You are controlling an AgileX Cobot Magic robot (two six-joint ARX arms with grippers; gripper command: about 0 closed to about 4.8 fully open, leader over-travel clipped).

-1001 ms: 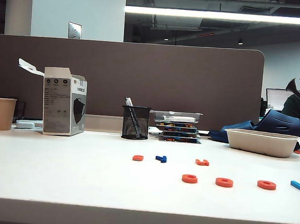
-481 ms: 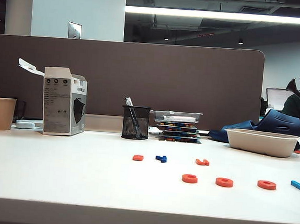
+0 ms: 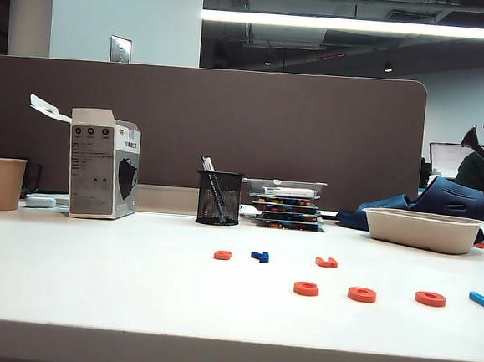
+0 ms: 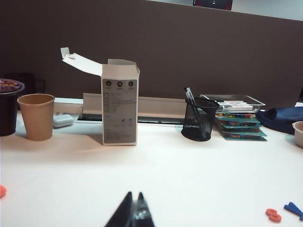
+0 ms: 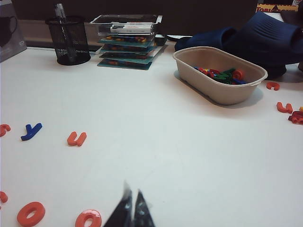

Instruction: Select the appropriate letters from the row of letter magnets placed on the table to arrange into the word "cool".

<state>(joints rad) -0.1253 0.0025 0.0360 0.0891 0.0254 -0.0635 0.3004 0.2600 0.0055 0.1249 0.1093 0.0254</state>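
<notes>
On the white table (image 3: 91, 286), three orange ring-like letters (image 3: 306, 288) (image 3: 361, 294) (image 3: 430, 298) and a light-blue bar (image 3: 481, 300) lie in a front row at the right. Behind them lie a small orange letter (image 3: 223, 255), a dark-blue letter (image 3: 260, 255) and an orange U (image 3: 326, 261). Neither arm shows in the exterior view. My left gripper (image 4: 135, 195) is shut and empty, level over bare table, facing the carton. My right gripper (image 5: 132, 191) is shut and empty, with an orange ring (image 5: 88, 219) just beside it and another (image 5: 31, 213) farther off.
A paper cup (image 3: 1, 183) and an open white carton (image 3: 102, 163) stand back left. A black mesh pen holder (image 3: 219, 198) and stacked trays (image 3: 286, 203) stand at the back middle. A beige bowl (image 5: 213, 92) of spare letters sits back right, with loose orange letters (image 5: 284, 108) beyond it.
</notes>
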